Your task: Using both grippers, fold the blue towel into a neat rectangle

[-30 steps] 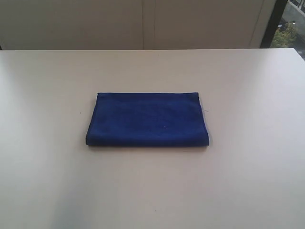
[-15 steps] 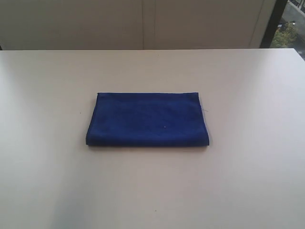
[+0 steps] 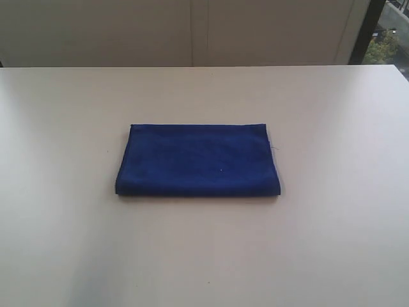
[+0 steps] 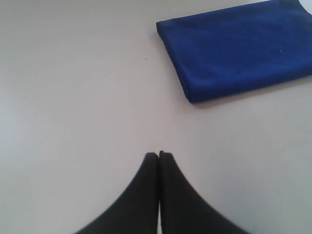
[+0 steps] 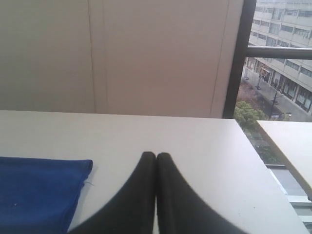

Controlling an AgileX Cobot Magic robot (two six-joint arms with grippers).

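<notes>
The blue towel [image 3: 198, 160] lies folded into a flat rectangle in the middle of the white table [image 3: 332, 128], with a thin thread sticking out at its right edge. Neither arm shows in the exterior view. In the left wrist view my left gripper [image 4: 159, 155] is shut and empty above bare table, well clear of the blue towel [image 4: 239, 46]. The right wrist view shows my right gripper [image 5: 156, 155] shut and empty too, with a corner of the blue towel [image 5: 39, 192] off to one side, apart from the jaws.
A pale wall [image 3: 192, 32] runs behind the table's far edge. A dark window frame [image 5: 236, 58] with buildings outside stands past the table's right end, next to the edge of a second white table [image 5: 287, 141].
</notes>
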